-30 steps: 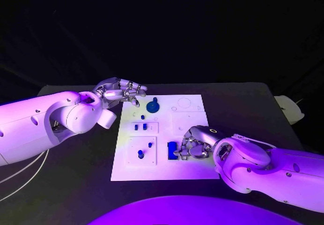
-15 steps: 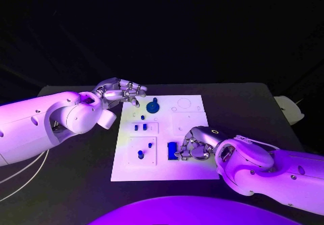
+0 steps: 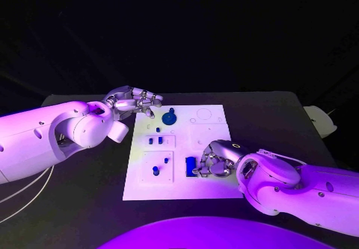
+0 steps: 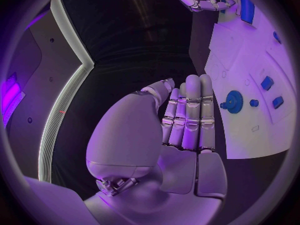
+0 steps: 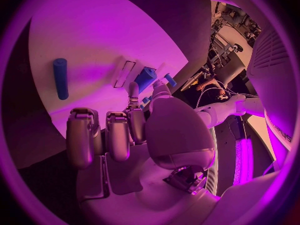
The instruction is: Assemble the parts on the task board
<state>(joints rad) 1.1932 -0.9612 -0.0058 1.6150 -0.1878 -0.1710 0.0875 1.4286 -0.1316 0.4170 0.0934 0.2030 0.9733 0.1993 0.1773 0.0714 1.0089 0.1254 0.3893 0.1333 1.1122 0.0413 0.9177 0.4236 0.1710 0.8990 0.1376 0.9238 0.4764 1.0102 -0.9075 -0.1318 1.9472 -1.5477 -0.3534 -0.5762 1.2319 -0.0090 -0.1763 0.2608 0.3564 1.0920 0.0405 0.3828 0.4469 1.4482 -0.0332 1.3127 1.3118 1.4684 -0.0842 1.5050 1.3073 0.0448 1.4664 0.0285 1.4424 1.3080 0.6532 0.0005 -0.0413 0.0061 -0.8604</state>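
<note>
The white task board (image 3: pixel 213 132) lies mid-table. A blue gear (image 3: pixel 169 118) sits near its far end, and small blue parts (image 3: pixel 155 140) stand in the pockets along its left side. A blue block (image 3: pixel 191 166) stands upright near the front. My right hand (image 3: pixel 215 163) is curled against this blue block (image 5: pixel 145 78) and pinches it between thumb and fingertip. A blue cylinder (image 5: pixel 60 78) lies flat on the board beyond the hand. My left hand (image 3: pixel 135 101) hovers at the board's far left corner. Its fingers (image 4: pixel 187 117) are drawn together and hold nothing. The gear (image 4: pixel 234 101) is beside them.
A pale object (image 3: pixel 320 120) sits at the table's right edge. A rectangular slot outline (image 5: pixel 125 74) lies on the board just beside the block. Dark table surface (image 3: pixel 90 197) surrounds the board on the left and front.
The right arm has shifted very slightly while its hand stays at the blue block. The left hand has not moved.
</note>
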